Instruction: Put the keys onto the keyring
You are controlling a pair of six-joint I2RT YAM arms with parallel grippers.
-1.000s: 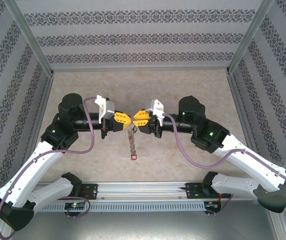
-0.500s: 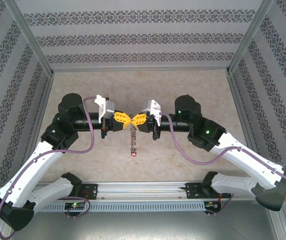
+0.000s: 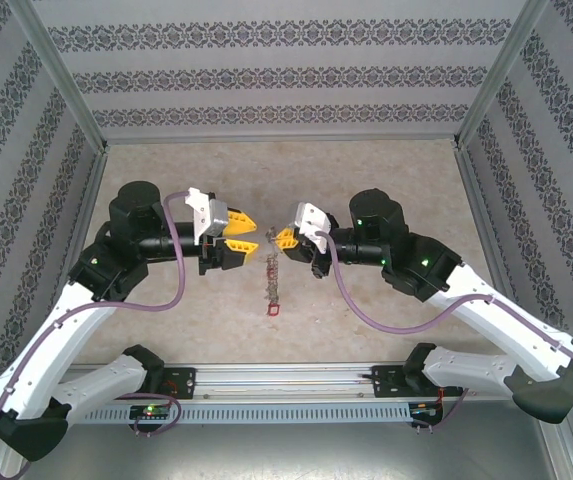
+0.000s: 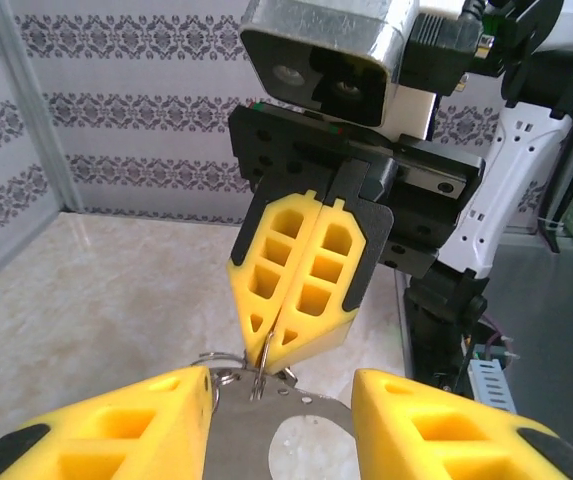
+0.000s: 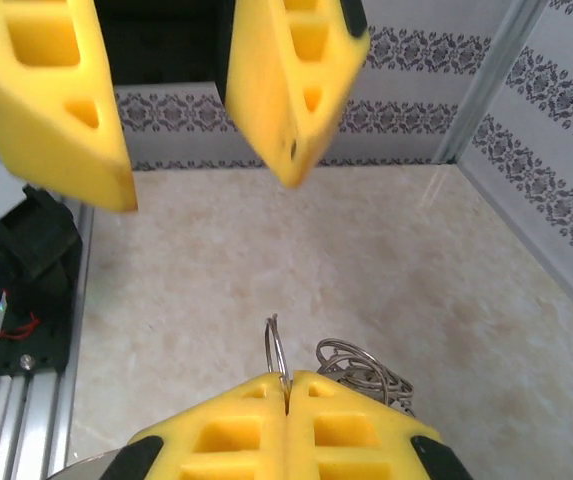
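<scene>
Left gripper (image 3: pixel 247 234): yellow fingers partly open, nothing between them; it points toward the right gripper over the middle of the table (image 3: pixel 386 170).
Right gripper (image 3: pixel 282 238): fingers pressed together, pinching a thin wire loop at their tips; it faces the left gripper, with a small gap between the two.
Keyring (image 5: pixel 275 345): thin grey wire loop standing on edge out of the right gripper's (image 5: pixel 288 385) closed tips. In the left wrist view the same wire (image 4: pixel 263 358) sits in the right gripper's (image 4: pixel 276 340) tips, just beyond the left gripper's (image 4: pixel 281 385) open fingers (image 4: pixel 116 430).
Loose loops (image 5: pixel 361 372): a tangle of grey wire rings just right of the right gripper's fingers in its wrist view.
Strand of keys (image 3: pixel 271 280): runs from the right gripper's tips toward the table's near edge, at mid-width; whether it hangs free or rests on the table, cannot tell.
Red tag (image 3: pixel 273 311): at the strand's near end.
Single keys: too small to tell apart.
</scene>
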